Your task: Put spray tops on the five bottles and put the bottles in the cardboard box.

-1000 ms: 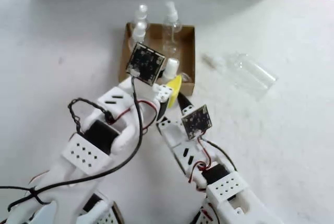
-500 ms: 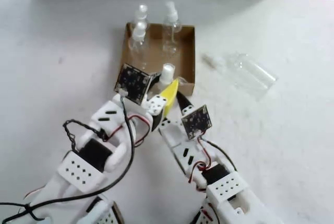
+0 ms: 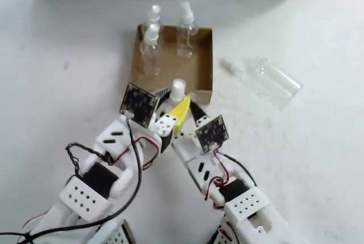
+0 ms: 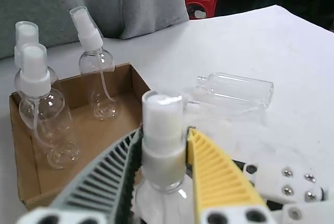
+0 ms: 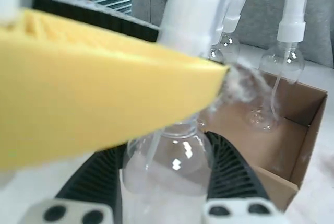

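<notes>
A clear bottle with a white spray top (image 3: 178, 87) stands upright at the near edge of the cardboard box (image 3: 203, 56), held between both arms. My left gripper (image 3: 172, 99), with one grey and one yellow finger, is shut on the spray top (image 4: 163, 122). My right gripper (image 5: 167, 156) is shut on the bottle's round body (image 5: 164, 177) lower down, its black fingers on either side. Three bottles with spray tops (image 3: 151, 36) (image 3: 186, 15) stand upright in the far part of the box (image 4: 125, 78).
A clear bottle without a top (image 3: 273, 82) lies on its side on the white table right of the box, with a loose spray top (image 3: 230, 65) beside it. Grey cushions run along the table's far edge.
The left arm has drawn back toward the near side, and the held bottle moved with it from over the box's front part to its near edge. The right arm shifted only slightly.
</notes>
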Available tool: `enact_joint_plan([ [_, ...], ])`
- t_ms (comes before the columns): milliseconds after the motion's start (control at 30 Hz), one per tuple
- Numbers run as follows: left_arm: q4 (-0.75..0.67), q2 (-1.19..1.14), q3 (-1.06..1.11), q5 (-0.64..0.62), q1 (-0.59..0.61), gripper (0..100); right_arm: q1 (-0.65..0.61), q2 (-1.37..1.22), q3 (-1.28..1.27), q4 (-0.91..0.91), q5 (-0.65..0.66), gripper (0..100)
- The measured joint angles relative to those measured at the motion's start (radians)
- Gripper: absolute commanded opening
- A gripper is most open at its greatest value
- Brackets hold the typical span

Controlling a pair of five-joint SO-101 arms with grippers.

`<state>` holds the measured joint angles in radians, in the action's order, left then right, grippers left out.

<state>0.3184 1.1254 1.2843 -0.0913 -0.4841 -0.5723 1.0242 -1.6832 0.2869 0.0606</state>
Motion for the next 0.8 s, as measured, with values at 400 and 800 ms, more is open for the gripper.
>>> enact_joint_plan([
  [400, -0.003, 0.015, 0.014, 0.0, 0.0, 3, 0.0, 0.0, 0.0, 0.0, 0.0, 1.6],
  [800, 0.006, 0.014, 0.026, 0.0, 0.005, 38, 0.006, 0.0, 0.0, 0.0, -0.002, 1.6],
])
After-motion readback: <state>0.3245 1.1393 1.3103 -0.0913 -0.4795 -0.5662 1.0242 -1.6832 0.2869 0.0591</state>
